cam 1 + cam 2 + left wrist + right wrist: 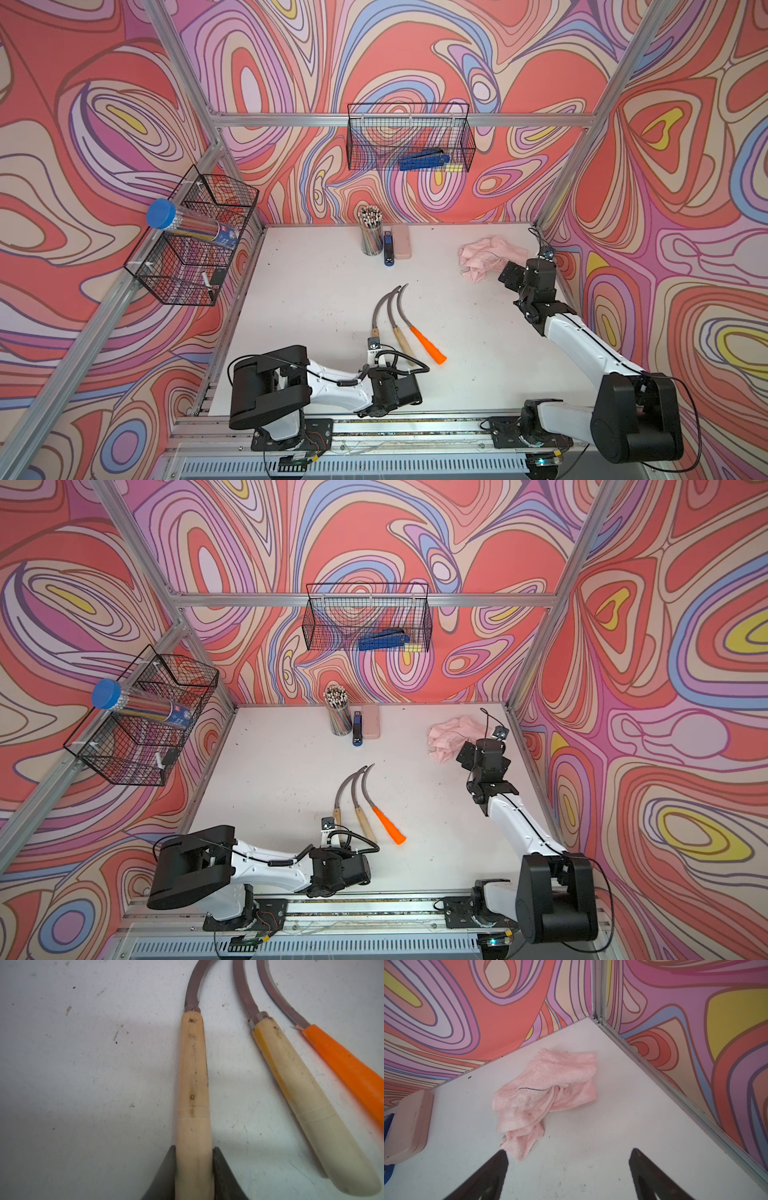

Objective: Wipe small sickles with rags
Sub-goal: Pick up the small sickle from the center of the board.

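Note:
Three small sickles lie side by side near the table's middle in both top views: a wooden-handled one (375, 320), a second wooden-handled one (397, 328) and an orange-handled one (428, 347). In the left wrist view my left gripper (194, 1149) is shut on the end of the first wooden handle (193, 1074), which rests on the table; the other wooden handle (291, 1084) and the orange handle (342, 1064) lie beside it. The pink rag (484, 255) sits crumpled at the back right. My right gripper (569, 1151) hovers open just short of the rag (546, 1093), one finger near its hem.
A pencil cup (371, 235), a blue stapler (388, 251) and a smooth pink case (401, 247) stand at the back middle. Wire baskets hang on the back wall (409, 137) and the left wall (195, 245). The right wall rail (675, 1095) runs close to the rag.

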`<move>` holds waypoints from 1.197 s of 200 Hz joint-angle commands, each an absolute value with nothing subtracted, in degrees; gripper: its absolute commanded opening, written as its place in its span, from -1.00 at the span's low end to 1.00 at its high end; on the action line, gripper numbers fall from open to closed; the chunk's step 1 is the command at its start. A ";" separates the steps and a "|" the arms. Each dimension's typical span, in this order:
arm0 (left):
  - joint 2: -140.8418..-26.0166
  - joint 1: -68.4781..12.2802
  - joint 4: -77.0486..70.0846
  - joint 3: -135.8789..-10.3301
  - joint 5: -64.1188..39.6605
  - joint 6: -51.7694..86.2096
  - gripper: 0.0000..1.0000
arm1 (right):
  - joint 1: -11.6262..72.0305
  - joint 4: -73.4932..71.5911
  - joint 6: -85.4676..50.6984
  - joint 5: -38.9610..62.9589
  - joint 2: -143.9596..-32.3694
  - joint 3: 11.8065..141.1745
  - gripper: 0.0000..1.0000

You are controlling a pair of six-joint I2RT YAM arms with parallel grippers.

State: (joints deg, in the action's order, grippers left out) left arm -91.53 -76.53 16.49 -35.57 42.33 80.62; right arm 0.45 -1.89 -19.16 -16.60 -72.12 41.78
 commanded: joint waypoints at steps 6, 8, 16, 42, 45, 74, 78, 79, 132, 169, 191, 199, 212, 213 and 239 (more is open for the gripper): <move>-90.94 -76.79 20.27 -34.83 42.66 81.52 -0.58 | 0.60 -1.24 -19.55 -16.43 -71.02 42.37 0.87; -90.74 -76.70 20.29 -34.81 42.72 81.44 -0.60 | 0.61 -1.23 -19.54 -16.39 -70.99 42.39 0.86; -89.46 -76.73 20.80 -34.99 43.30 80.45 -0.68 | 0.62 -1.21 -19.51 -16.35 -70.97 42.37 0.86; -82.09 -76.79 28.08 -36.30 47.69 78.64 -0.74 | 0.61 -0.99 -19.18 -16.61 -71.40 42.60 0.88; -81.04 -76.74 28.65 -36.27 48.26 78.13 -0.74 | 0.62 -0.99 -19.23 -16.61 -71.57 42.67 0.89; -69.49 -75.94 33.84 -36.63 49.91 71.10 -0.92 | 0.55 1.53 -18.50 -15.20 -77.78 46.46 0.96; -67.98 -75.81 34.50 -36.77 49.98 69.87 -0.93 | 0.61 2.56 -18.28 -14.83 -79.30 47.64 0.96; -67.65 -75.70 34.65 -36.75 50.04 69.61 -0.93 | 0.61 2.82 -18.24 -14.71 -79.69 47.95 0.96; -50.20 -67.76 34.55 -34.94 40.94 51.70 -1.00 | 0.61 10.84 -19.66 -8.94 -90.22 58.45 0.97; -50.65 -67.17 34.22 -34.17 39.23 50.39 -1.00 | 0.61 12.68 -19.60 -7.95 -92.82 61.82 0.96; -53.97 -67.13 33.00 -33.98 37.90 50.19 -1.00 | 0.62 18.26 -19.86 -9.05 -97.55 68.06 0.97; -55.21 -67.18 32.15 -33.46 37.38 50.25 -1.00 | 0.62 19.20 -19.68 -9.31 -98.76 69.46 0.97; -56.69 -67.14 32.30 -32.79 38.31 51.52 -1.00 | 0.59 19.30 -19.75 -9.46 -100.15 70.57 0.96; -56.73 -67.14 32.37 -32.70 38.49 51.64 -1.00 | 0.60 19.23 -19.76 -9.47 -100.26 70.62 0.96; -56.07 -67.08 33.17 -31.29 42.67 53.63 -1.00 | 0.62 19.09 -19.65 -9.52 -104.12 73.87 0.96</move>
State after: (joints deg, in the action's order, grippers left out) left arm -56.82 -67.44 31.70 -32.75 38.76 52.16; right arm 0.45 16.58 -19.25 -9.13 -100.62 70.76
